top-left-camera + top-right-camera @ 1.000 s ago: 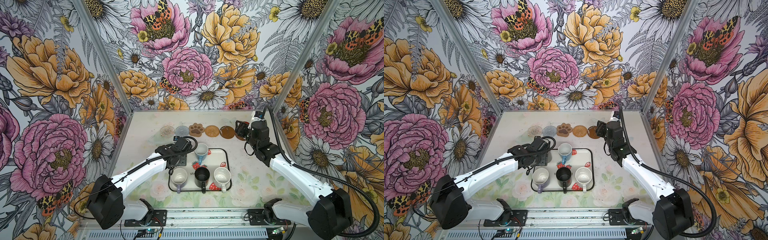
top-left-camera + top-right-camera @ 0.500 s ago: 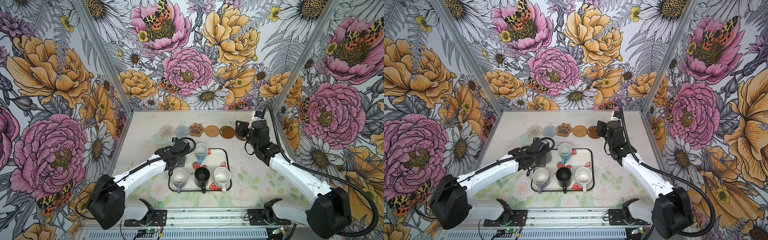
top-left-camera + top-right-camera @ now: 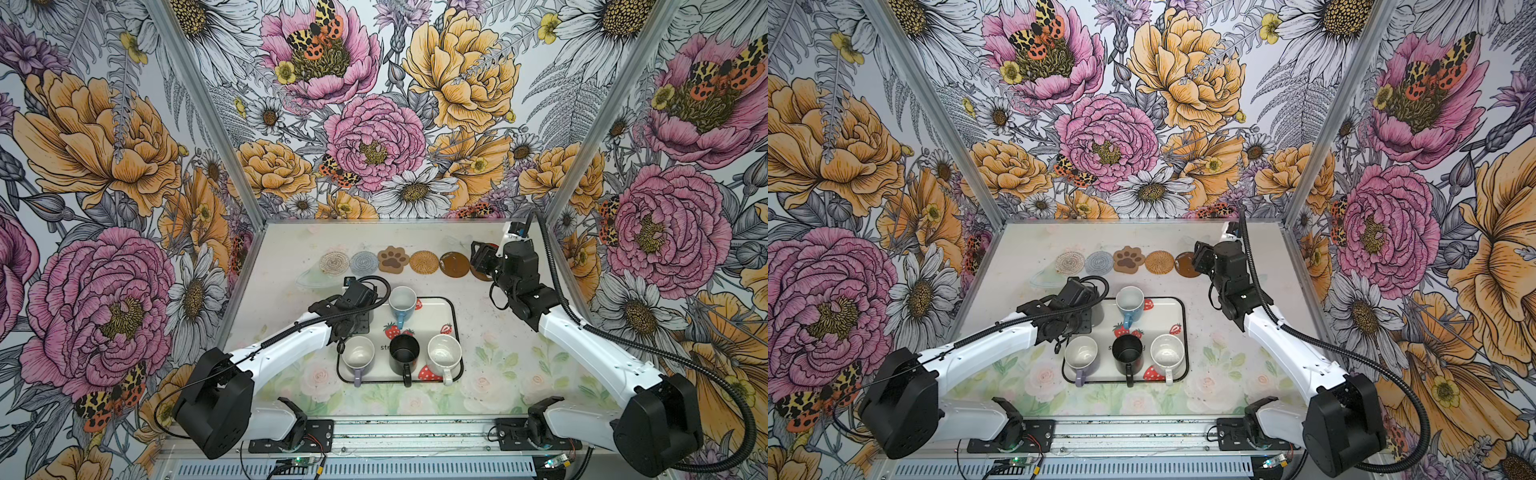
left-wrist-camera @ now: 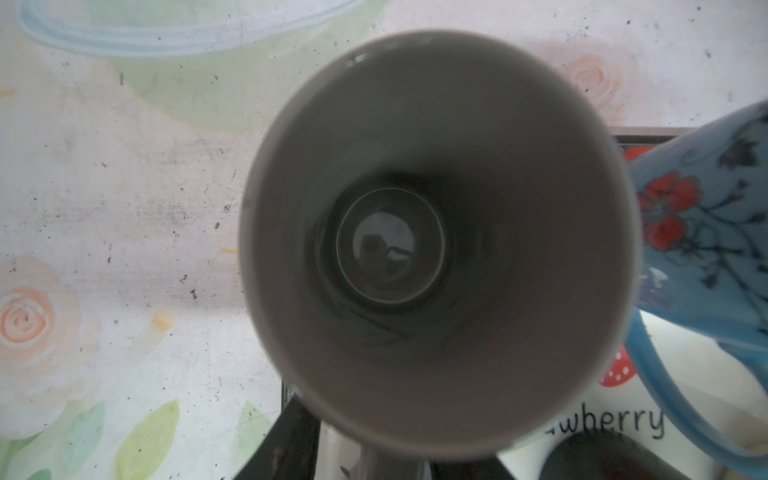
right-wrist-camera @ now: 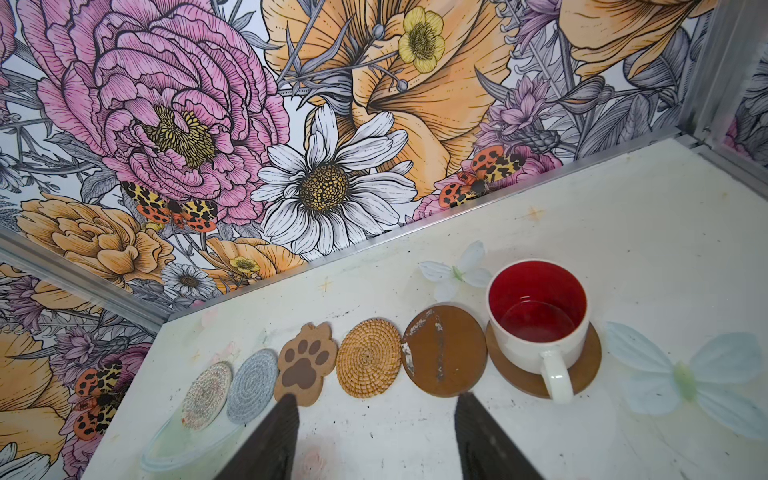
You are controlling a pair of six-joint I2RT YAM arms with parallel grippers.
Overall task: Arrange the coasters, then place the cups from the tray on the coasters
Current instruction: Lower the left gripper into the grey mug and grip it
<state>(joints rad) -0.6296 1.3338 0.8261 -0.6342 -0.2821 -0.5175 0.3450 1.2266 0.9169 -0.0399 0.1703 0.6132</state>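
Several coasters lie in a row at the back: woven beige point(image 3: 334, 262), grey point(image 3: 364, 262), paw-shaped point(image 3: 392, 259), rattan point(image 3: 424, 262) and dark brown point(image 3: 455, 264). A white cup with red inside point(image 5: 538, 328) stands on another dark brown coaster point(image 5: 582, 374). My right gripper point(image 5: 378, 399) hangs open and empty in front of that row. The tray point(image 3: 436, 307) holds light blue point(image 3: 402, 300), lavender point(image 3: 358, 357), black point(image 3: 404, 353) and speckled white point(image 3: 444, 353) cups. The tall grey cup point(image 4: 436, 241) stands at the tray's far-left corner. My left gripper point(image 4: 374, 440) straddles its handle, with a sliver of gap at one finger.
Floral walls close in the table on three sides, and the right wall point(image 3: 582, 249) is near my right wrist. The light blue cup point(image 4: 706, 232) stands right beside the grey one. Bare table lies left of the tray point(image 3: 291, 307) and right of it point(image 3: 490, 332).
My left gripper has settled over the grey cup and its jaws have narrowed round the handle. The right arm has hardly moved.
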